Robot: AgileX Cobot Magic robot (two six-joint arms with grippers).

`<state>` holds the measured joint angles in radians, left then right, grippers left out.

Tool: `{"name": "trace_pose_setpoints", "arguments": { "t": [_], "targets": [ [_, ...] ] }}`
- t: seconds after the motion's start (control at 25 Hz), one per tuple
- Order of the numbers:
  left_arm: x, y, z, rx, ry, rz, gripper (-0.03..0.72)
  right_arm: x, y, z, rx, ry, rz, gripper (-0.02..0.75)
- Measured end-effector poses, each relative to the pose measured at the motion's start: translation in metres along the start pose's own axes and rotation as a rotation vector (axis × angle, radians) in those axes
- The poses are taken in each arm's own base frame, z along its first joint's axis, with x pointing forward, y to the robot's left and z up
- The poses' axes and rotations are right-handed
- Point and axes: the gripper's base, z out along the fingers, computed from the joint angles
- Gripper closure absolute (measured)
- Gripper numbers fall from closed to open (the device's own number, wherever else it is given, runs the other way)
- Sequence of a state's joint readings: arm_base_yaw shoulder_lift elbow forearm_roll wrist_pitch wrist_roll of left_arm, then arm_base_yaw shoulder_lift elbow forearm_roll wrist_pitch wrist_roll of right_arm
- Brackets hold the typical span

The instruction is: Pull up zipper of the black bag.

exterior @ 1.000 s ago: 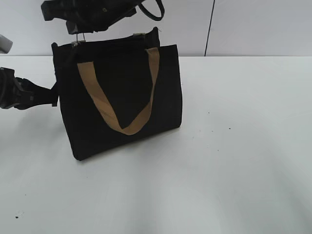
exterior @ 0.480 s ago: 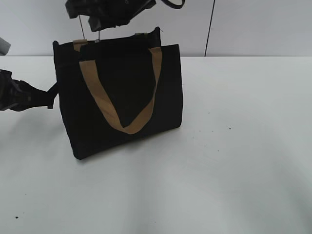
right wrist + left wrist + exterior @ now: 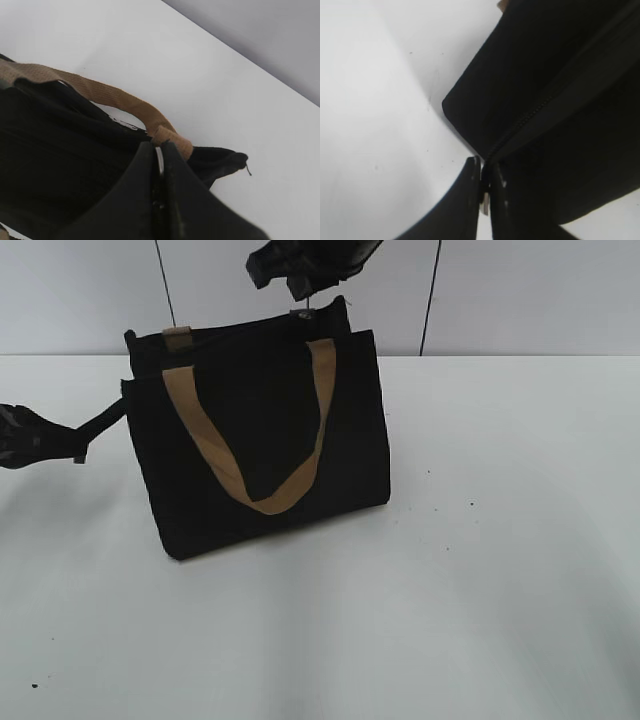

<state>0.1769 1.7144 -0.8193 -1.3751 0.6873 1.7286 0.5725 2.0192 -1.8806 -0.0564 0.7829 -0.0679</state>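
Note:
The black bag [image 3: 260,440] stands upright on the white table, a tan strap handle [image 3: 215,465] hanging down its front. The zipper [image 3: 240,328] runs along its top edge. My right gripper [image 3: 300,292] is above the bag's right top corner, shut on the silver zipper pull [image 3: 300,313]; the pull shows between the jaws in the right wrist view [image 3: 159,161]. My left gripper [image 3: 76,450] is left of the bag, shut on the black tab at the bag's left end [image 3: 103,422]. In the left wrist view the gripper [image 3: 484,186] pinches that tab where the zipper line [image 3: 540,107] ends.
The white table [image 3: 480,570] spreads to the right and front of the bag. A grey wall with dark vertical seams [image 3: 430,300] stands behind. The bag's far end tab [image 3: 225,161] sticks out past the right jaws.
My right gripper has moved from the bag's left top corner to the right one with the pull. The bag shifted slightly right. My left gripper drew back left, stretching the tab.

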Motion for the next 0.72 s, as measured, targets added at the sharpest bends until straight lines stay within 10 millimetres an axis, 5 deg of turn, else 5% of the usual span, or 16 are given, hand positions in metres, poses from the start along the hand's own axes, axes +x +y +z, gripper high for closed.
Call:
{"name": "trace_pose_setpoints", "arguments": {
  "t": [0.16,0.24,0.36,0.44,0.56,0.72],
  "targets": [
    [-0.001,-0.001,0.0,0.011,-0.006,-0.005,0.66,-0.001,-0.001,-0.003,-0.015,-0.006,0.017,0.719],
    [0.001,0.002,-0.001,-0.013,-0.003,-0.012,0.638,-0.005,-0.006,-0.013,-0.028,-0.03,-0.027,0.609],
    [-0.001,0.004,-0.005,-0.042,-0.01,-0.002,0.451,-0.015,-0.012,-0.035,-0.064,-0.106,-0.055,0.313],
    [-0.007,0.003,-0.011,-0.059,-0.044,-0.004,0.274,-0.017,-0.01,-0.041,-0.092,-0.115,-0.054,0.19],
    [-0.018,-0.006,-0.025,-0.07,-0.093,0.013,0.113,-0.009,-0.007,-0.041,-0.121,-0.029,-0.093,0.148],
    [-0.03,-0.023,-0.052,-0.085,-0.11,0.084,0.11,0.007,-0.006,-0.06,-0.172,0.146,-0.282,0.153]
  ]
}}
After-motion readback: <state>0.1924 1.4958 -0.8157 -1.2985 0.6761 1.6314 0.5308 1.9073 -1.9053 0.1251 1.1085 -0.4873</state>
